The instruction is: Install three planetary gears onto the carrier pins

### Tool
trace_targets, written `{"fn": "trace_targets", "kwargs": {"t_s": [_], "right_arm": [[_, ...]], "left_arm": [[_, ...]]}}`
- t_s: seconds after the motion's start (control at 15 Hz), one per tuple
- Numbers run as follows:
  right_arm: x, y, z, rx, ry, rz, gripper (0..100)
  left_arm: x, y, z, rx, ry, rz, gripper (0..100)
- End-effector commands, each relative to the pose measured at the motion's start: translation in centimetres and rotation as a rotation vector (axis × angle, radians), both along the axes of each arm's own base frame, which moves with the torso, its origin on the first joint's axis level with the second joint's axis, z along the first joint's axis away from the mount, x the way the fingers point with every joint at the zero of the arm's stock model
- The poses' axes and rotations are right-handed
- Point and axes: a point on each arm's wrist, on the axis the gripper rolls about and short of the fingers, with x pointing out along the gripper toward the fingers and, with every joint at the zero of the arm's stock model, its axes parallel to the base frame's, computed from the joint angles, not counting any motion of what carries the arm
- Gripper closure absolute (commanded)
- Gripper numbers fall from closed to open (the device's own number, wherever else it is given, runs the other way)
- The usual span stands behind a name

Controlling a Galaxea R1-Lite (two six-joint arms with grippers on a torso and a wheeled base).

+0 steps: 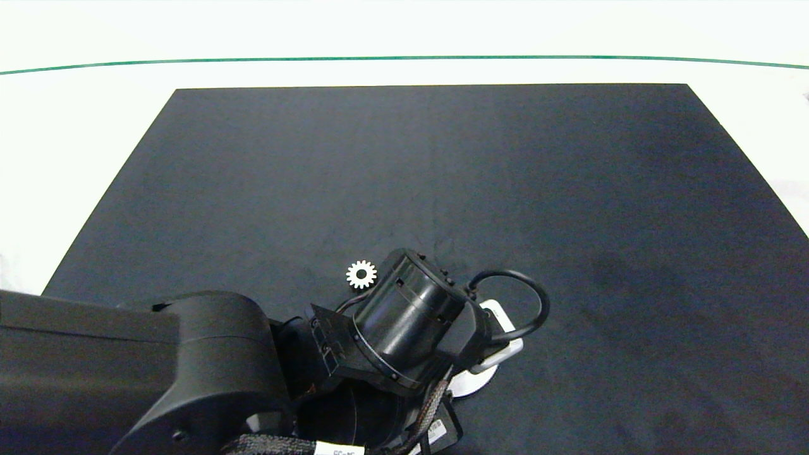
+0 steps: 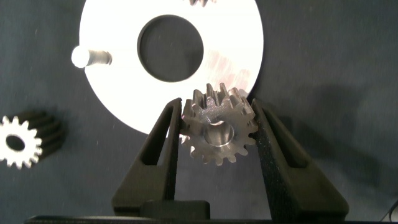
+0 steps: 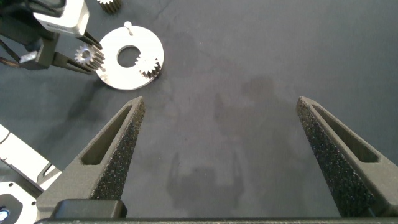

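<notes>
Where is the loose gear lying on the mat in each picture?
Head view: loose gear on the mat, beside the left arm.
Left wrist view: loose gear lies apart from the disc.
Right wrist view: loose gear beyond the disc, partly cut off.
Shared landmark: the disc, mostly under the arm in the head view.

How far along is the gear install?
One gear already sits on the disc. The left hand is shut on a second gear, held over the disc edge, not yet on a pin. A bare pin still waits, and the third gear lies on the mat. The right hand hangs open, away.
</notes>
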Motion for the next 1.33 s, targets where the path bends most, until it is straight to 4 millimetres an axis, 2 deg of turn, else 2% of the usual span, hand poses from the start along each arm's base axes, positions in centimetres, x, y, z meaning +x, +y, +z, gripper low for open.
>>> {"fn": "trace_targets", "kwargs": {"t_s": [0.07,1.33], "right_arm": [[-0.1,-0.1,0.0,-0.001,-0.002,-0.001,0],[-0.2,-0.1,0.0,0.002,-0.005,-0.001,0]], "left_arm": [[0.5,-0.7,-0.5,0.014,0.003,0.0,87],[0.3,0.3,-0.6,0.011,0.019,0.027,87]]}}
